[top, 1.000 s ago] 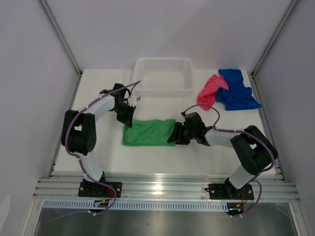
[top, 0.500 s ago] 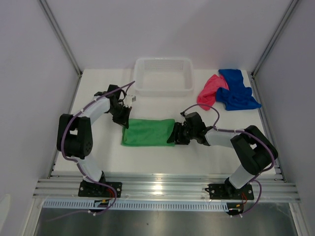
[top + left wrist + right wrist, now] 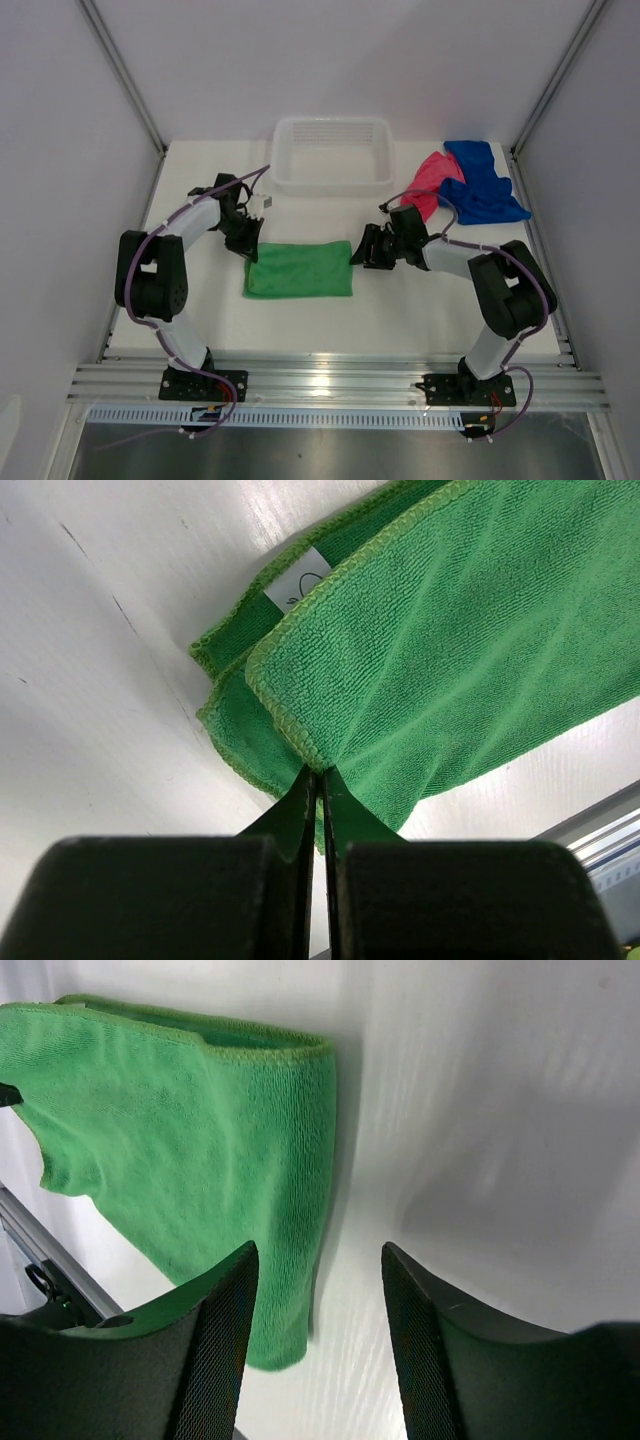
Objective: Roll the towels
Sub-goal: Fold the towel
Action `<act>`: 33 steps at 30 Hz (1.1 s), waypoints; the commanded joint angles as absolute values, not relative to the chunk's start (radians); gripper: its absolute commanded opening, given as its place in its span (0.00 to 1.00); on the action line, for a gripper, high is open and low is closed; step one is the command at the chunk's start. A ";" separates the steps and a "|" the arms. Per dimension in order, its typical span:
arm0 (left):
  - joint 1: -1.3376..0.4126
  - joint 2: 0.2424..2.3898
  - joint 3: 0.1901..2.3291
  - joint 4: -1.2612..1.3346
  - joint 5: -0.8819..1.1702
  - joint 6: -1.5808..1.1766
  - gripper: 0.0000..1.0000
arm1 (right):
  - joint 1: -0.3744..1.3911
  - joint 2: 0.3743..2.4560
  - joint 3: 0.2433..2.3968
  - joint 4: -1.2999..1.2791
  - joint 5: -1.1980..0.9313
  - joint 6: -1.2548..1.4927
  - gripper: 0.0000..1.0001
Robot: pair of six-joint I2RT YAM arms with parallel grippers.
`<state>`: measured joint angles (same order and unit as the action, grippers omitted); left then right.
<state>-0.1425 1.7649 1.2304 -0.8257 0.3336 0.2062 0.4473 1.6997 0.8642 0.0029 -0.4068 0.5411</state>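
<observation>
Corner of green towel (image 3: 470, 650) in left tool (image 3: 321, 777)

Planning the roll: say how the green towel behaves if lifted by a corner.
Probably floppy: the green towel lies in soft folded layers, its corner pinched by the left pincer. Likely light, being thin cloth. Its looped pile should resist slipping.

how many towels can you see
3: the green towel flat in the middle, the pink-red towel and the blue towel bunched together at the far right.
</observation>
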 commanded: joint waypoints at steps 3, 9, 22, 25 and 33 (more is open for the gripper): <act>-0.138 1.738 1.238 -0.836 0.364 0.227 0.00 | 0.442 1.789 0.905 0.139 -0.466 0.538 0.56; -0.138 1.718 1.252 -0.851 0.360 0.232 0.01 | 0.416 1.861 0.870 0.300 -0.472 0.594 0.54; -0.095 1.744 1.229 -0.894 0.311 0.262 0.01 | 0.429 1.875 0.822 0.354 -0.502 0.634 0.46; -0.078 1.811 1.258 -0.897 0.292 0.261 0.01 | 0.439 1.859 0.834 0.324 -0.485 0.617 0.47; -0.063 1.884 1.281 -0.896 0.224 0.268 0.01 | 0.451 1.853 0.879 0.317 -0.491 0.603 0.48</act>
